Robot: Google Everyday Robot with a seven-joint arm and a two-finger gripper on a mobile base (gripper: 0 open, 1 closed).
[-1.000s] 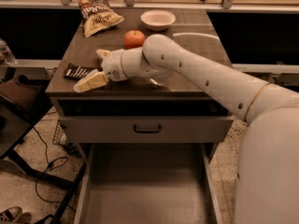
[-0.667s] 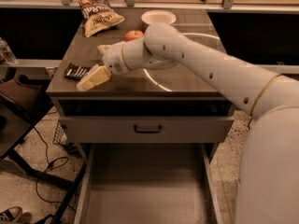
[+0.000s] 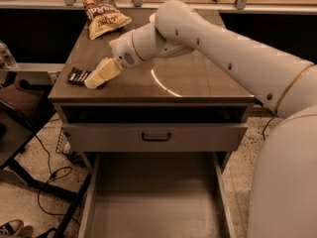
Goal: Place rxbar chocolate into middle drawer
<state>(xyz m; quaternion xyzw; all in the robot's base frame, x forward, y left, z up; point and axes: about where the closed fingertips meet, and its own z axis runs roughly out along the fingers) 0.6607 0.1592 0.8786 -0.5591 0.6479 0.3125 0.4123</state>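
The rxbar chocolate (image 3: 77, 76), a small dark bar with white lettering, lies flat near the left edge of the cabinet top (image 3: 198, 78). My gripper (image 3: 102, 73) is right beside it on its right, tip angled down to the left and overlapping the bar's right end. Whether it touches the bar is unclear. The middle drawer (image 3: 153, 202) is pulled out at the bottom of the view, a wide grey metal tray with a bare floor.
A tan crinkled chip bag (image 3: 103, 13) lies at the back left of the top. The grey drawer front with a dark handle (image 3: 156, 136) sits above the open drawer. My arm (image 3: 223, 48) crosses the top from the right. Cables and dark furniture (image 3: 20, 128) stand at the left.
My arm has moved back and further over the top, now covering the apple and the bowl. The gripper has shifted slightly back, staying at the bar's right end. The bar has not moved.
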